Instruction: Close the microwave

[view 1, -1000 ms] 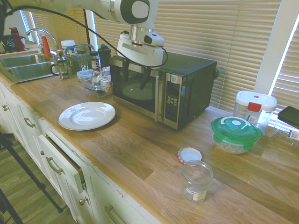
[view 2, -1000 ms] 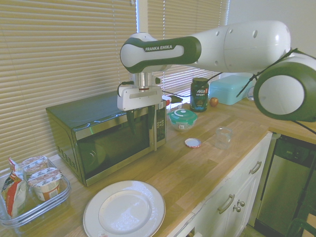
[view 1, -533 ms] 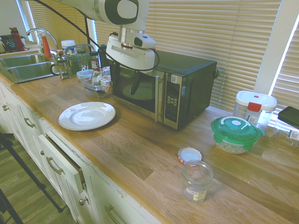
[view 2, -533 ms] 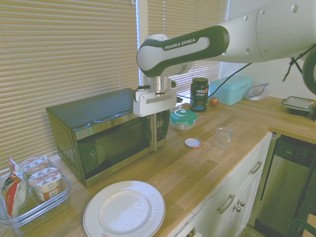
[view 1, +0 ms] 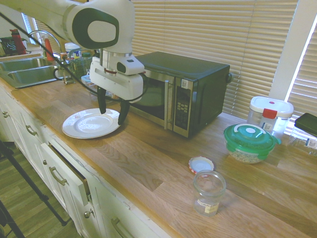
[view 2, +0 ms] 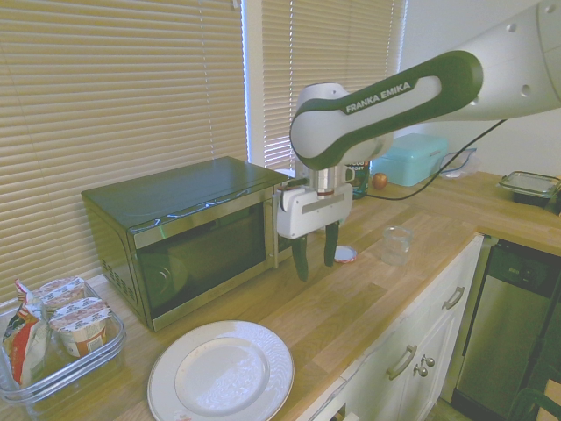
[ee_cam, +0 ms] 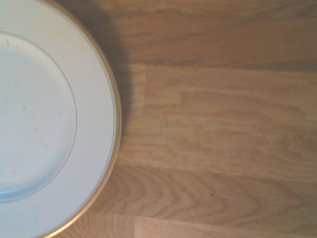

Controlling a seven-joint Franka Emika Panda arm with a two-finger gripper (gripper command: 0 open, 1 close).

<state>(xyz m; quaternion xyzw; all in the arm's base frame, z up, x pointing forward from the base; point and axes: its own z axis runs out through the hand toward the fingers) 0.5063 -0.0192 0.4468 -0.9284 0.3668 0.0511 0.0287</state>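
Observation:
The black microwave [view 1: 183, 89] [view 2: 193, 237] stands on the wooden counter with its silver-trimmed glass door flush against the body, shut. My gripper [view 1: 112, 110] [view 2: 316, 257] hangs in front of the door, a little off it and above the counter, fingers pointing down and apart with nothing between them. It touches nothing. The wrist view holds only counter wood and the rim of a white plate [ee_cam: 54, 129].
A white plate [view 1: 91, 122] [view 2: 221, 372] lies in front of the microwave. A tray of yoghurt cups [view 2: 57, 338] sits beside it. A green-lidded bowl [view 1: 249, 143], a jar lid [view 1: 201, 164], an open glass jar [view 1: 208, 192] and a white container [view 1: 270, 115] are further along. A sink [view 1: 27, 72] lies at the far end.
My gripper has drawn back from the microwave door towards the counter's front edge and dropped lower. The door looks the same in all frames.

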